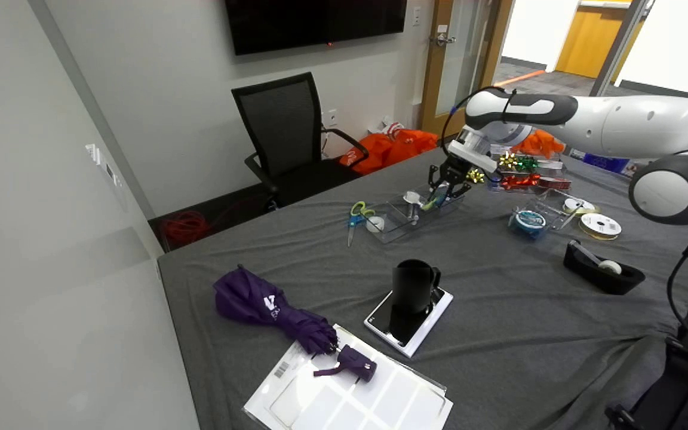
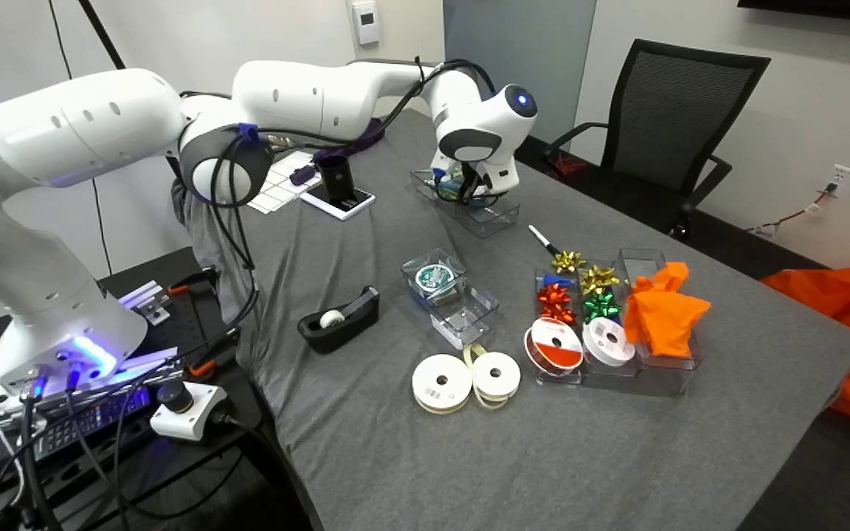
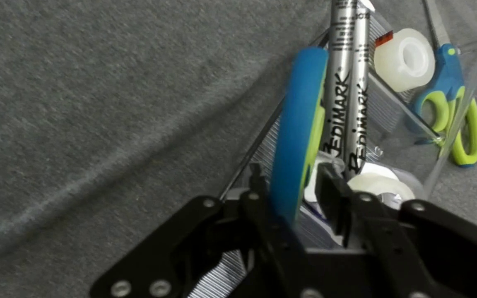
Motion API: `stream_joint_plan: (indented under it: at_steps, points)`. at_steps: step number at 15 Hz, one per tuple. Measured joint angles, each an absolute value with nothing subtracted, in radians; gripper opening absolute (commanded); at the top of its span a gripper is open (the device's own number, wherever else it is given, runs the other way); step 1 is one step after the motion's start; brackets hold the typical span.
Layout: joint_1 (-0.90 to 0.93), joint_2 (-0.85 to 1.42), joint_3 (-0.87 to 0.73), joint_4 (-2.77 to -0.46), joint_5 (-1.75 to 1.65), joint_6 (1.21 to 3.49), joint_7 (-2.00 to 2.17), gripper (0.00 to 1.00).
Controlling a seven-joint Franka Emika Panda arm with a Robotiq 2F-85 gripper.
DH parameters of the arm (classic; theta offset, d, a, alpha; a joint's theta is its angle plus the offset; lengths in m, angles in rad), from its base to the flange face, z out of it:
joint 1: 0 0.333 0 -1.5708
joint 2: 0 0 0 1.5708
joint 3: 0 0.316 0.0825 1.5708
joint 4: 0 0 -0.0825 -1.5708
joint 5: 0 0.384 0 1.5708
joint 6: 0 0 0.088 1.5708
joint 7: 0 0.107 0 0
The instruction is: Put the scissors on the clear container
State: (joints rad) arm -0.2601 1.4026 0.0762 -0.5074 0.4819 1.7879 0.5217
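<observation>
The blue and lime scissors [image 1: 353,221] lie at the end of a long clear tray [image 1: 389,236], their handles at its rim. They also show in the wrist view [image 3: 449,78], partly behind the tray wall. The small clear container [image 1: 553,209] stands beside the blue-rimmed tape roll [image 1: 529,221]; it also shows in an exterior view [image 2: 462,317]. My gripper [image 3: 291,169] is at the tray's far end, open around a blue and lime object [image 3: 298,120]. A gap shows between that object and the right finger. The scissors are apart from the fingers.
The tray holds silver markers [image 3: 346,82] and a white tape roll [image 3: 408,60]. A black tape dispenser [image 1: 601,267], ribbon spools [image 2: 442,382], bows [image 2: 556,304] and orange tissue [image 2: 665,313] stand around. A black mug [image 1: 412,283] sits on a tablet [image 1: 407,331].
</observation>
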Motion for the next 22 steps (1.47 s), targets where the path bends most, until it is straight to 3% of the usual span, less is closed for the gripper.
stream_joint_plan:
  at_steps: [4, 5, 22]
  points:
    - [-0.256, 1.418, 0.081, -0.470, 0.426, 1.786, 0.519, 0.96]
    - [-0.255, 1.425, 0.082, -0.456, 0.413, 1.785, 0.517, 0.99]
    - [-0.187, 1.388, -0.009, -0.362, 0.115, 1.615, 0.253, 1.00]
